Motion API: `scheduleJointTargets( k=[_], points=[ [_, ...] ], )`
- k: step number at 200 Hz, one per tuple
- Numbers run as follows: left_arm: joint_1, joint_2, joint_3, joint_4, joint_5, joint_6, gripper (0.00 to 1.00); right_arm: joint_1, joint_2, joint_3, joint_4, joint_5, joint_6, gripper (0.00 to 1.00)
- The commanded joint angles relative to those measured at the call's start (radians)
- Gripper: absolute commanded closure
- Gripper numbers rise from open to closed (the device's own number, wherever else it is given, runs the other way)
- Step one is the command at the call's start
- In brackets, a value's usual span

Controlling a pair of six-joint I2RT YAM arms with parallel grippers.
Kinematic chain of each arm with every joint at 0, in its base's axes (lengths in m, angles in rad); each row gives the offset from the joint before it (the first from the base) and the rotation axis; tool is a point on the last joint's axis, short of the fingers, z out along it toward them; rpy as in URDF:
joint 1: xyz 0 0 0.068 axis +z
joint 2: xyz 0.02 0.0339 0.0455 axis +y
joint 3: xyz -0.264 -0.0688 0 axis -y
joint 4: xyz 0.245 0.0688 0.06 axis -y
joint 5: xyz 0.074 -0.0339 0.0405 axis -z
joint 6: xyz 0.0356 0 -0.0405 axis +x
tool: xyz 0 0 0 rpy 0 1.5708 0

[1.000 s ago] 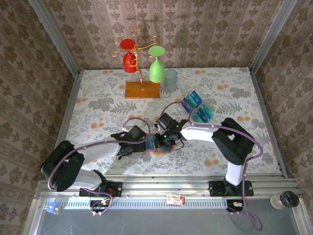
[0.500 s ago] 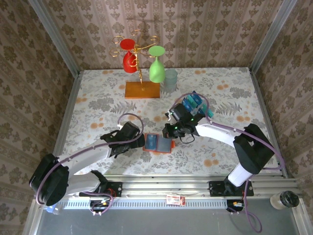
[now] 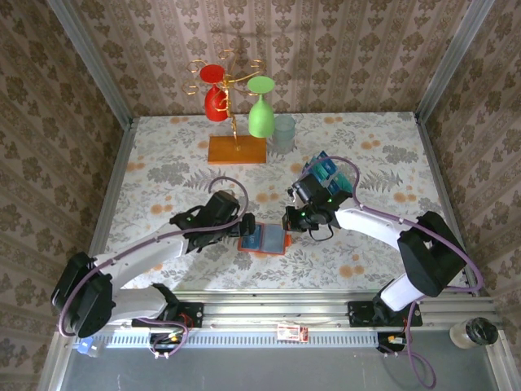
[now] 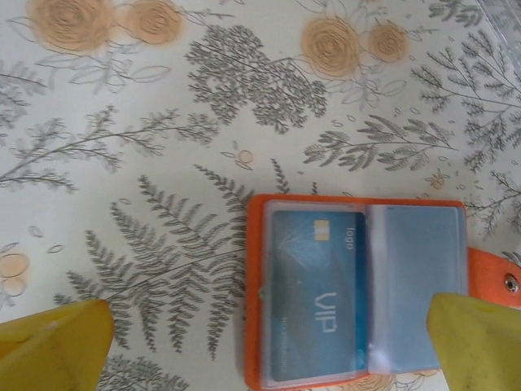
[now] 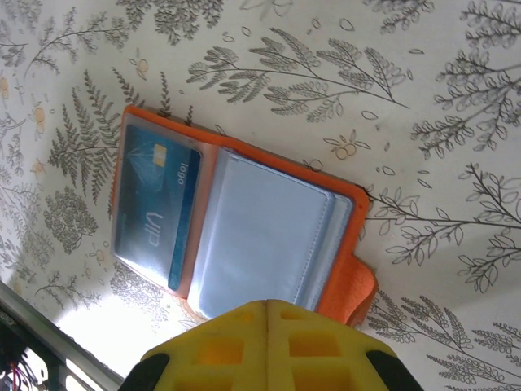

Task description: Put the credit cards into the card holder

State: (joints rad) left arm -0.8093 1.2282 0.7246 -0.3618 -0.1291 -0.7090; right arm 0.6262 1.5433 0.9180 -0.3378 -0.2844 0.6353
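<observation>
Near the front edge of the flower-printed table (image 3: 163,167), the orange card holder (image 3: 264,241) lies open and flat, its clear grey-blue pockets facing up. One blue credit card (image 4: 316,305), marked "VIP" and "logo", sits inside the left-hand pocket; the pocket beside it looks empty. The right wrist camera shows the same card (image 5: 155,204) behind its plastic window and the holder (image 5: 252,236) with its snap tab folded out at one side.

The left gripper (image 3: 245,224) hangs just left of the holder with its jaws spread wide and released, grasping nothing. In its own wrist view the two yellow fingers (image 4: 53,346) stand to either side of the holder (image 4: 254,285). The right gripper (image 3: 291,218) is just off the holder's far right corner, its yellow fingers clenched flat against each other, with no card seen between them (image 5: 269,326).

Behind the right arm, more blue and teal credit cards (image 3: 323,170) stand on edge in a clear rack, partly hidden by the wrist. At the back of the table a wooden base (image 3: 237,150) carries a gold wire stand with a red glass (image 3: 215,96) and a green glass (image 3: 260,112) hung upside down, and a clear tumbler (image 3: 284,130) is just beside it.
</observation>
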Motion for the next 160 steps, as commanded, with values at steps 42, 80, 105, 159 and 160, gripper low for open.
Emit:
scheduleJointTargets(
  k=[42,80,105,159,160],
  points=[
    [-0.082,0.121,0.051,0.084,-0.025,0.024,0.0,0.002,0.028,0.014,0.019,0.002,0.025,1.0],
    [-0.129,0.173,0.055,0.105,-0.078,0.002,0.0,0.002,0.094,0.059,0.009,-0.021,0.002,1.0],
    [-0.14,0.193,0.047,0.107,-0.083,0.001,0.0,0.002,0.14,0.081,0.022,-0.028,-0.003,1.0],
    [-0.14,0.226,0.024,0.127,-0.077,0.019,0.0,0.004,0.221,0.099,0.051,-0.043,0.004,1.0],
    [-0.139,0.226,0.025,0.127,-0.077,0.02,0.0,0.004,0.222,0.099,0.051,-0.044,0.004,1.0]
  ],
)
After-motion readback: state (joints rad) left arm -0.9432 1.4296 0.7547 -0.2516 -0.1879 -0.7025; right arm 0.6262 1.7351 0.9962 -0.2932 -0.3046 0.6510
